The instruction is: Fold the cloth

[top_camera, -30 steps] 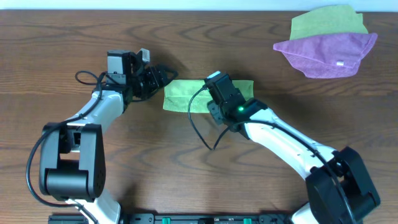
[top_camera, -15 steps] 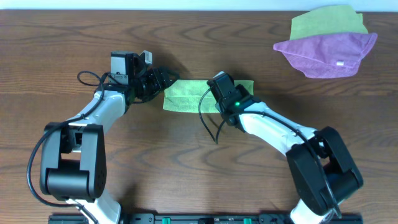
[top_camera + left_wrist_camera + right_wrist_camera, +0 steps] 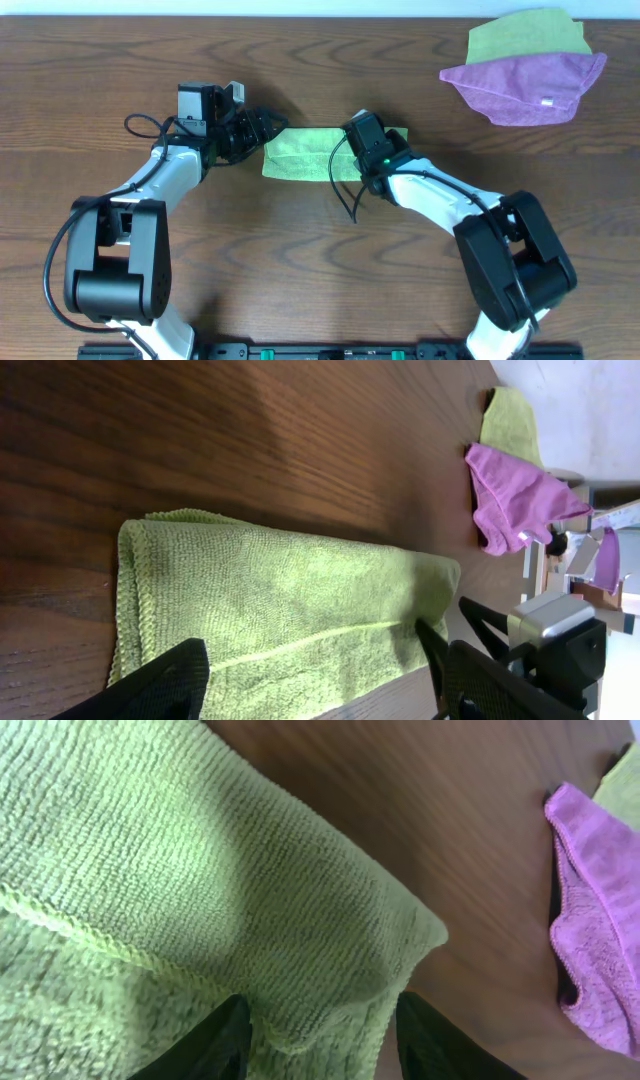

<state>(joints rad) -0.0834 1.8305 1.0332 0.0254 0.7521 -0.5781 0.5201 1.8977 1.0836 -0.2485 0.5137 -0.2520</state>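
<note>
The lime-green cloth (image 3: 300, 155) lies folded into a long strip at the table's middle; it also shows in the left wrist view (image 3: 290, 600) and the right wrist view (image 3: 170, 850). My left gripper (image 3: 268, 127) is at its left end, open, with its fingers (image 3: 310, 690) spread wide above the cloth's near edge. My right gripper (image 3: 365, 140) is over the cloth's right part, open, and its fingers (image 3: 325, 1035) straddle a folded edge near the right corner. The white tag is in view.
A purple cloth (image 3: 525, 85) with a white tag lies on a second green cloth (image 3: 525, 35) at the back right corner. Both show in the left wrist view, purple (image 3: 510, 495) and green (image 3: 510, 420). Bare wood surrounds the folded strip.
My right gripper has moved right and back along the cloth toward its right end. My left gripper shifted slightly right, then held still. The cloth keeps its shape.
</note>
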